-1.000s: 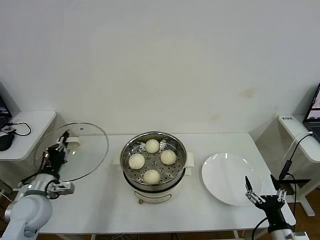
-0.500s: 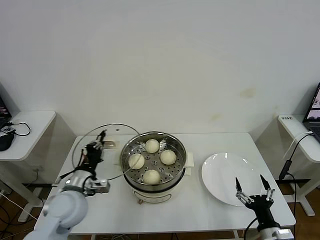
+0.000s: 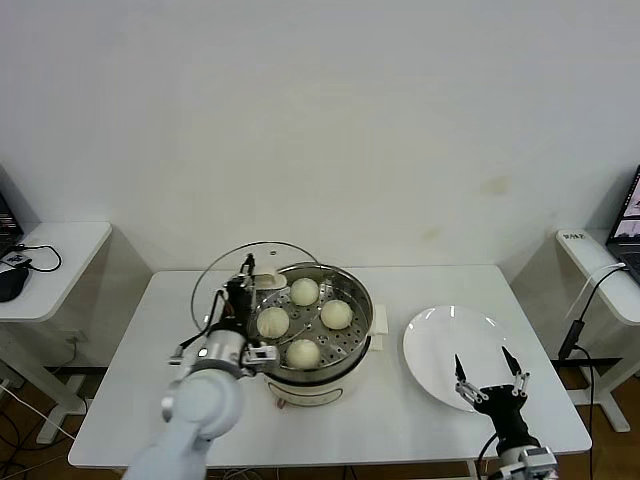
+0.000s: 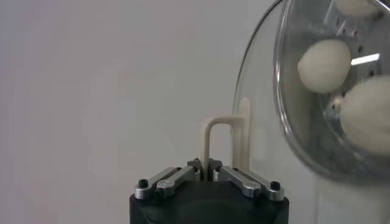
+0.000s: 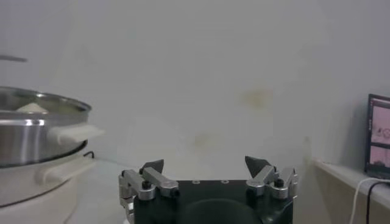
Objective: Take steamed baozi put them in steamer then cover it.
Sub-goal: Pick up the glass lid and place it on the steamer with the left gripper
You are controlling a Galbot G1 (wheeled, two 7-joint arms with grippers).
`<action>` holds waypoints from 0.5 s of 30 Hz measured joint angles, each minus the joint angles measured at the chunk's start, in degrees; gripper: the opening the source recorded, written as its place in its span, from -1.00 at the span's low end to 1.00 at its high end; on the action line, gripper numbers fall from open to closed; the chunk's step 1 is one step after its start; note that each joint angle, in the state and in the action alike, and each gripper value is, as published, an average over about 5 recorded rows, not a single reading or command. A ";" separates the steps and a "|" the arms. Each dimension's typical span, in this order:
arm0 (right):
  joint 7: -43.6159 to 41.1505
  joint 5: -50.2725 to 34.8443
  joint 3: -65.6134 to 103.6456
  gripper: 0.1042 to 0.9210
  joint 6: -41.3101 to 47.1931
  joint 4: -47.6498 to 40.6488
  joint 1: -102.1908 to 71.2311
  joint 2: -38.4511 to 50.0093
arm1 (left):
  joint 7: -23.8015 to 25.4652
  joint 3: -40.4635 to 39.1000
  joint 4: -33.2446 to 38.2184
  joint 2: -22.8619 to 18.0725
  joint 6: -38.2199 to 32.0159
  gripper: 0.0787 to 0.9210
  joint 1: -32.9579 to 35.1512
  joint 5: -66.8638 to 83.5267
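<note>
So nearest the camera, the right gripper [image 3: 489,375] sits low at the front table [image 3: 400,420] edge, fingers spread wide with nothing between them, just in front of the bare white plate [image 3: 440,340]. Most of that arm is cut off at the bottom of the head view. Its own wrist view only catches the steamer [image 5: 36,131] from the side, so the buns are almost hidden there behind the rim.

Over on the left, the left gripper [image 3: 238,300] is pinching the cream handle [image 4: 226,140] of the glass lid [image 3: 225,275], fingers pressed together on it. The lid is held roughly level, up off the table, at the left side of the steamer [image 3: 308,318], and its rim overlaps the steamer's left edge. Can't tell whether it's actually touching the metal or not. In the left wrist view you see three of the buns through the glass, a bit warped.

All four steamed baozi [image 3: 304,322] are sitting on the perforated floor of the steamer, which stands mid-table on the white pot [image 3: 312,385]. Way out at the sides, a side desk [image 3: 45,250] with cables on it and a laptop [image 3: 628,215] are both cropped by the frame.
</note>
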State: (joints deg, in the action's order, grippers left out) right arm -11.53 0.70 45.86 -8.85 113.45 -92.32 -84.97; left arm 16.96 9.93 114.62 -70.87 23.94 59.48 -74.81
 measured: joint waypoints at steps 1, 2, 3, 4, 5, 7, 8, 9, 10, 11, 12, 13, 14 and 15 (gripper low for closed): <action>0.11 0.29 -0.19 0.76 0.02 -0.19 0.13 -0.01 | 0.24 -0.45 -0.36 -1.18 0.12 -0.86 -0.16 -1.12; 0.20 0.58 -0.37 0.76 0.03 -0.37 0.24 -0.03 | 0.47 -0.88 -0.71 -2.30 0.24 -0.86 -0.29 -2.19; 0.29 0.86 -0.53 0.76 0.03 -0.55 0.32 -0.06 | 0.69 -1.35 -1.06 -3.41 0.35 -0.86 -0.39 -3.25; 0.37 1.09 -0.66 0.76 0.03 -0.71 0.38 -0.08 | 0.89 -1.82 -1.40 -4.48 0.44 -0.86 -0.48 -4.26; 0.45 1.31 -0.77 0.76 0.03 -0.85 0.41 -0.10 | 1.08 -2.30 -1.75 -5.48 0.51 -0.86 -0.55 -5.24; 0.57 1.66 -0.95 0.76 0.02 -1.06 0.45 -0.12 | 1.37 -3.24 -2.47 -7.38 0.61 -0.86 -0.68 -7.09; 0.61 1.81 -1.03 0.76 0.02 -1.12 0.45 -0.13 | 1.47 -3.69 -2.84 -8.26 0.63 -0.86 -0.74 -7.95; 0.65 1.94 -1.09 0.76 0.02 -1.15 0.45 -0.14 | 1.54 -4.11 -3.21 -9.10 0.64 -0.86 -0.81 -8.77; 0.68 2.06 -1.15 0.76 0.01 -1.17 0.45 -0.16 | 1.60 -4.50 -3.56 -9.89 0.64 -0.86 -0.86 -9.53; 0.71 2.18 -1.19 0.76 0.01 -1.18 0.45 -0.19 | 1.65 -4.85 -3.91 -10.65 0.64 -0.86 -0.90 -10.27; 0.74 2.28 -1.24 0.76 0.01 -1.18 0.44 -0.22 | 1.71 -5.18 -4.26 -11.37 0.65 -0.86 -0.92 -10.99; 0.77 2.37 -1.28 0.76 0.01 -1.18 0.44 -0.24 | 1.77 -5.48 -4.60 -12.04 0.64 -0.86 -0.89 -11.67; 0.81 2.45 -1.31 0.76 0.01 -1.18 0.42 -0.26 | 1.84 -5.75 -4.93 -12.66 0.62 -0.86 -0.84 -12.32; 0.84 2.51 -1.33 0.76 0.00 -1.18 0.40 -0.27 | 1.91 -5.99 -5.25 -13.23 0.58 -0.86 -0.76 -12.94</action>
State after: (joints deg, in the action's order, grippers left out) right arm -10.69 3.22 44.52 -8.85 112.26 -91.92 -85.24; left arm 18.87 3.94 109.37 -84.10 24.52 58.72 -87.75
